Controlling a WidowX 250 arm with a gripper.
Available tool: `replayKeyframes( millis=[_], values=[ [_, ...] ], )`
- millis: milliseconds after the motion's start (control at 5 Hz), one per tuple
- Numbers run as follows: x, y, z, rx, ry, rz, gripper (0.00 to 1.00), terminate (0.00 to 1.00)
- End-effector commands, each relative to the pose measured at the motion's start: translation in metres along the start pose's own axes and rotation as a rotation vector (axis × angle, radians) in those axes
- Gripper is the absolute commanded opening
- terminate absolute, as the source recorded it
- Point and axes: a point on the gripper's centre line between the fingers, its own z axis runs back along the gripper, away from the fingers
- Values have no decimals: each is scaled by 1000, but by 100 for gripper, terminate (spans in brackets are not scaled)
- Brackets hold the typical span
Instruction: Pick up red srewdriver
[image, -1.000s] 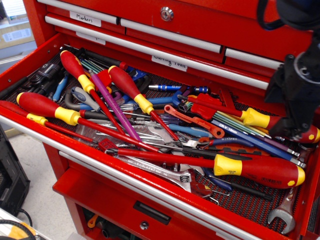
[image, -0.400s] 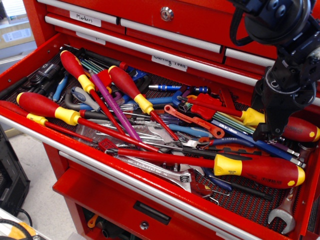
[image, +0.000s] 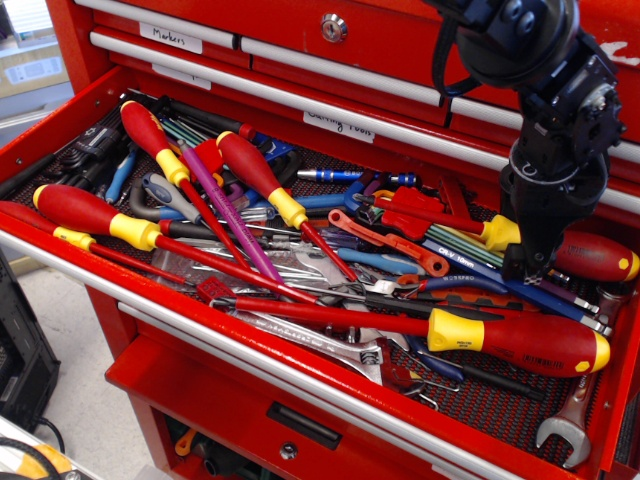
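I see a red tool chest (image: 300, 395) filling the frame, with one drawer (image: 250, 350) pulled open and full of tools. At the right of the frame my black arm (image: 545, 120) comes down from the top. Its claw (image: 527, 262) is low over the right part of the drawer; I cannot tell how far it is open. The biggest screwdriver (image: 520, 340) lies in the lower right. The red srewdriver (image: 590, 257) lies just above it at the right edge, partly hidden behind the claw, and its yellow collar (image: 500, 233) shows left of the claw.
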Motion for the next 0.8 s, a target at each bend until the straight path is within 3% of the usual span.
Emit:
replayKeyframes(
  millis=[0,200,400,600],
  values=[
    [2,1,0,-30,-46,55,0,0],
    [5,-8,11,-75,-19,103,0,0],
    [7,-12,21,-157,-21,130,0,0],
    [9,-22,64,-204,70,188,0,0]
  ],
)
